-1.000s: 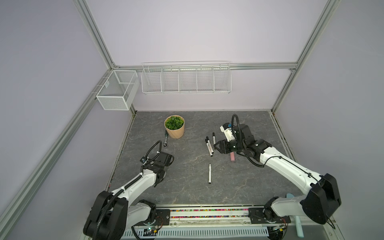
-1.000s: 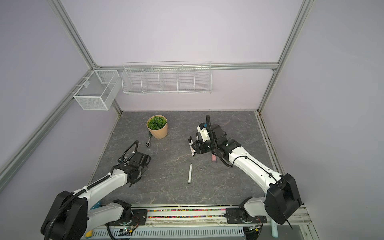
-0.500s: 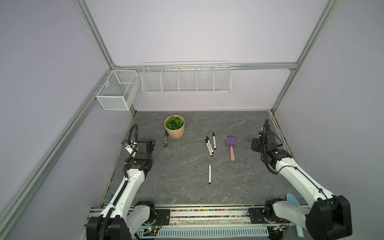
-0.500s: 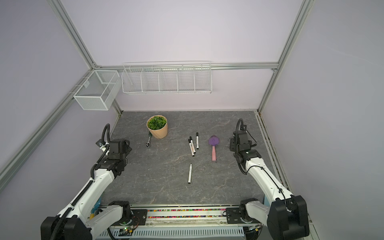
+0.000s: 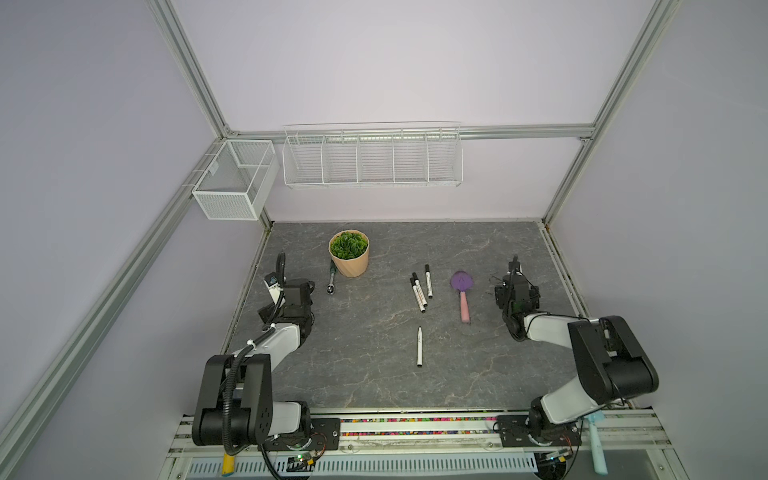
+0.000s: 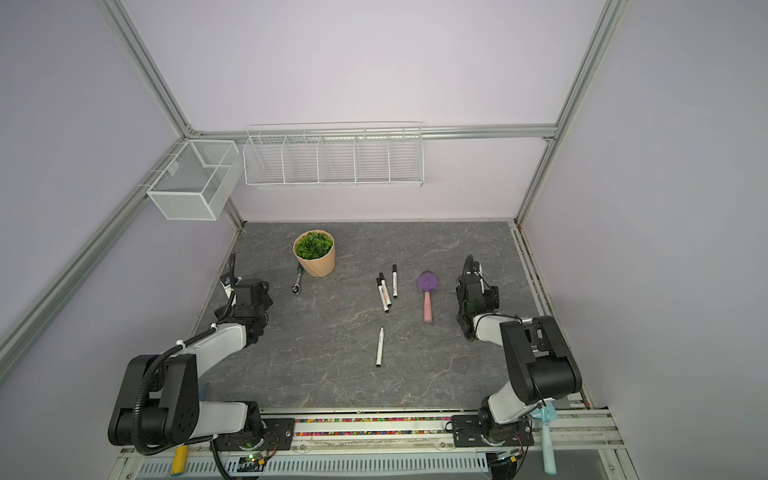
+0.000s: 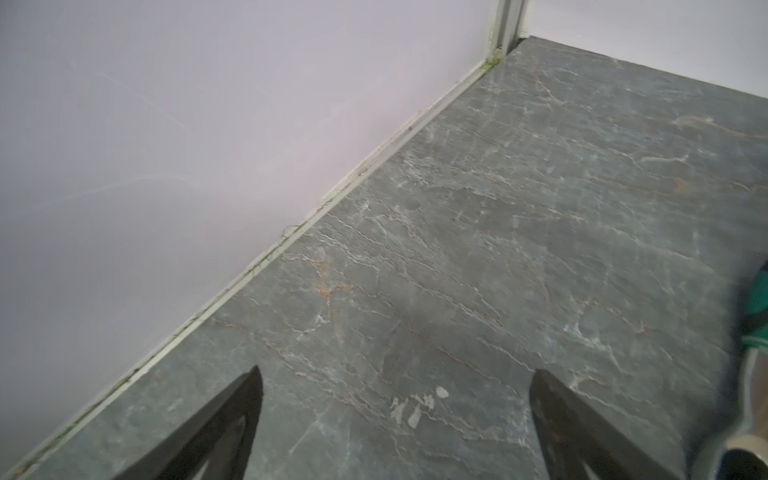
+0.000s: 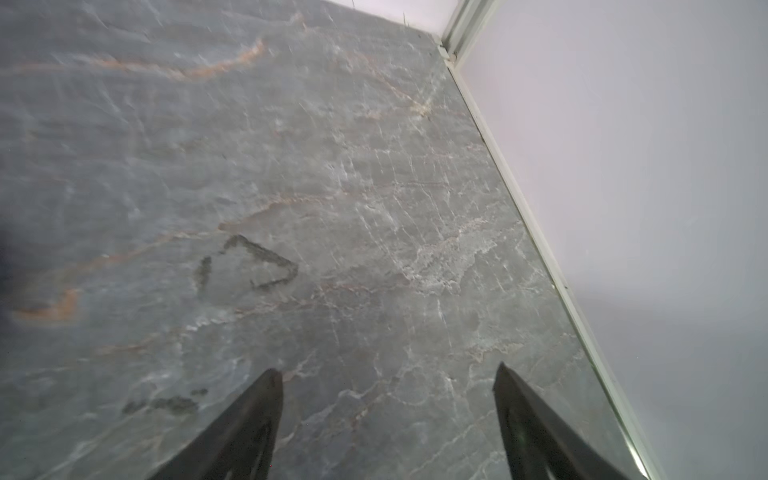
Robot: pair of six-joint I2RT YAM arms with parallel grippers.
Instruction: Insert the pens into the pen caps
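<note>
Top view: pens [image 5: 417, 296] apart from right end effector [image 5: 505, 286]

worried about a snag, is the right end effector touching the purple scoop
Apart. The right wrist view shows the right end effector open over bare table, and both top views show a stretch of it between the end effector and the purple scoop.

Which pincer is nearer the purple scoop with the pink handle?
Right. The right pincer is close to the scoop, on its right in both top views; the left pincer is far off on its left, beyond the pens.
</note>
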